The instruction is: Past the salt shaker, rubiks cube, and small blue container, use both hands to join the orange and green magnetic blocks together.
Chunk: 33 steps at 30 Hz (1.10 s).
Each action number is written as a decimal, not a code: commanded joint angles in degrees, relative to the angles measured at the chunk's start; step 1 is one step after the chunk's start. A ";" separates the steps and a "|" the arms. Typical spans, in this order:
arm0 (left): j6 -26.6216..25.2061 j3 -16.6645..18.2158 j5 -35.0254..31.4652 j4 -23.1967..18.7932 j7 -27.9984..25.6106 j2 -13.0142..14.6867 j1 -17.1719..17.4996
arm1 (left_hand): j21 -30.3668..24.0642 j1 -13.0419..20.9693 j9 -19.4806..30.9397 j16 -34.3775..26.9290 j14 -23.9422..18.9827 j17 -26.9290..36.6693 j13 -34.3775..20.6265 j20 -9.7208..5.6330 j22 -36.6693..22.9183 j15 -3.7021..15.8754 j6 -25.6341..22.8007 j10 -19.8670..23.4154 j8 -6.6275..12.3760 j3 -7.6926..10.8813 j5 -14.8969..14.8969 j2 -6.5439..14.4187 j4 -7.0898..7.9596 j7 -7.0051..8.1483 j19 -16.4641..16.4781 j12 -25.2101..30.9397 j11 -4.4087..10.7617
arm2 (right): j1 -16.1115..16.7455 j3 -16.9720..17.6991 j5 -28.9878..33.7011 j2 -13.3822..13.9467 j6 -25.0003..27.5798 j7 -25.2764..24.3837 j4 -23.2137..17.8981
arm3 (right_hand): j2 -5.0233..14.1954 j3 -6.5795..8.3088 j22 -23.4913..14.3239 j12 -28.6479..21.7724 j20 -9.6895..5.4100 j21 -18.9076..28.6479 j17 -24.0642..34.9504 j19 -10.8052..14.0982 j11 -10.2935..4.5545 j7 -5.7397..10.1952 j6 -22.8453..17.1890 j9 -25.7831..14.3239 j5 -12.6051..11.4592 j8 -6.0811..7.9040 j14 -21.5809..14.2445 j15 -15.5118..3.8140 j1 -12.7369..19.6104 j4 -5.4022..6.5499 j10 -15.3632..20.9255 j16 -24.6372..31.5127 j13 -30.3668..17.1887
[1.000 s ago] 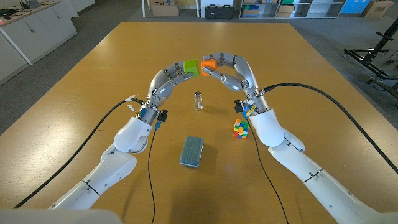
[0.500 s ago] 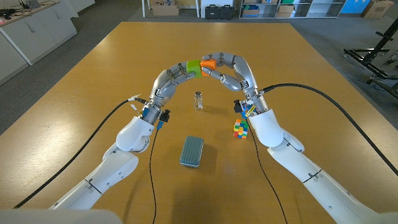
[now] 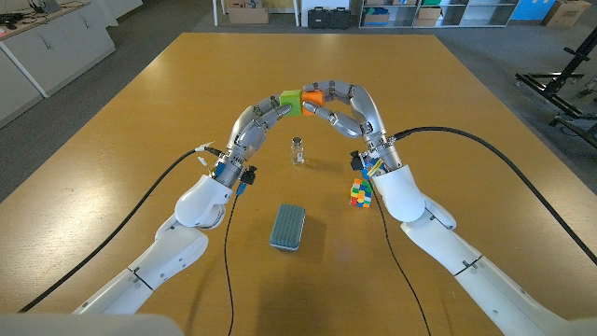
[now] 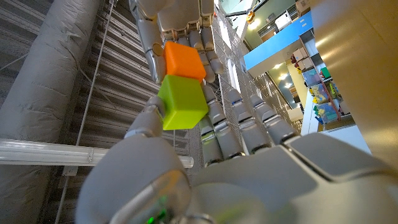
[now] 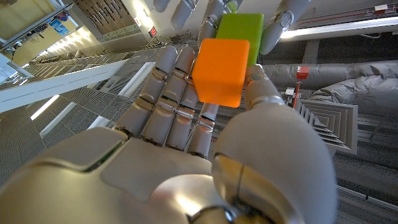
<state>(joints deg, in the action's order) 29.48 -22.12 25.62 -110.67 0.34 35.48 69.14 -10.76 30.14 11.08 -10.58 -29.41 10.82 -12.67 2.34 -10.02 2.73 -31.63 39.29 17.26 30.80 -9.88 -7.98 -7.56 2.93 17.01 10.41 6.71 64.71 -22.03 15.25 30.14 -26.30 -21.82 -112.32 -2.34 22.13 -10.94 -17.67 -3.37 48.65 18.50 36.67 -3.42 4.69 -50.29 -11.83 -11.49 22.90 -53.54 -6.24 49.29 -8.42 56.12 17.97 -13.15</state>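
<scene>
Both arms arch up over the middle of the wooden table [image 3: 140, 112], hands meeting fingertip to fingertip above its far half. The left hand [image 3: 256, 119] pinches the green block [image 3: 291, 100] between thumb and fingers; the left wrist view shows the thumb on one side of the block and the other fingers lined up close together along the other side. The right hand [image 3: 343, 105] pinches the orange block [image 3: 312, 95] the same way, thumb against one face, fingers packed side by side behind it. The two blocks sit face to face, touching, with no gap visible between them in either wrist view, held in the air off the tabletop. Below the joined blocks, nearer the robot, a small clear salt shaker [image 3: 298, 151] stands upright on the table between the two wrists. A rubiks cube [image 3: 361, 192] sits just beside the right wrist, on its inner side. A small blue container [image 3: 288, 227] lies nearer still, between the forearms, well apart from the shaker. Black cables [image 3: 466, 138] trail from both wrists across the wood.
</scene>
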 commanded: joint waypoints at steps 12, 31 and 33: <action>-1.00 -0.40 0.50 0.26 0.64 1.05 0.18 | 0.52 -3.72 0.46 0.24 5.67 0.24 -0.06 2.27 -0.11 3.11 7.77 -8.47 -3.67 -1.64 -0.07 -1.00 -0.54 -1.79 -4.07 -0.24 -2.93 | 0.73 0.14 -0.61 0.13 0.56 0.07 -0.30 | 8.93 -0.06 0.07 -0.16 -3.47 0.47 0.16 -0.21 -8.72 4.82 -5.75 -0.14 -0.43 0.15 1.35 -4.95 8.95 0.20 8.85 -0.25 -0.33; 1.87 -0.48 0.30 2.09 1.41 0.51 0.17 | 0.80 -7.52 0.62 0.32 10.61 0.37 0.02 4.16 -0.11 0.98 12.79 -14.03 -5.45 -3.78 -0.10 -2.08 -0.76 -3.50 -8.45 -0.06 -5.83 | 1.16 0.26 -0.23 0.18 1.12 -0.34 -0.52 | 8.97 -0.12 0.10 -0.13 -3.47 0.73 0.28 -0.35 -8.75 4.65 -5.64 -0.14 -0.51 0.00 1.34 -5.02 9.09 0.16 8.90 -0.29 -0.50; 2.30 -0.17 0.10 2.13 1.16 0.56 0.54 | 0.75 -7.75 0.64 0.36 11.13 0.38 0.02 4.34 -0.11 0.87 12.99 -14.70 -5.47 -3.92 -0.12 -2.07 -0.79 -3.58 -8.72 -0.14 -5.96 | 1.27 0.34 -0.03 0.17 1.16 -0.56 -0.64 | 8.97 -0.13 0.10 -0.11 -3.46 0.75 0.29 -0.35 -8.76 4.69 -5.67 -0.14 -0.51 0.01 1.33 -5.00 9.08 0.17 8.88 -0.28 -0.49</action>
<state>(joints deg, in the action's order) 29.69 -22.87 26.20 -109.28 1.76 36.20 68.89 -10.15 22.99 11.61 -10.37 -18.81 11.08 -12.51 6.67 -10.01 2.36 -19.13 25.21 11.96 27.23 -9.87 -10.03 -8.25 -0.70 8.84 10.16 0.99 65.73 -21.80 14.62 30.30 -25.58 -21.88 -112.69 -2.34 22.02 -10.65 -17.48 -3.37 49.15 18.49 36.67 -3.78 5.13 -51.28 -11.85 -11.65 22.68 -53.52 -6.24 49.29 -8.52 56.53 17.97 -13.49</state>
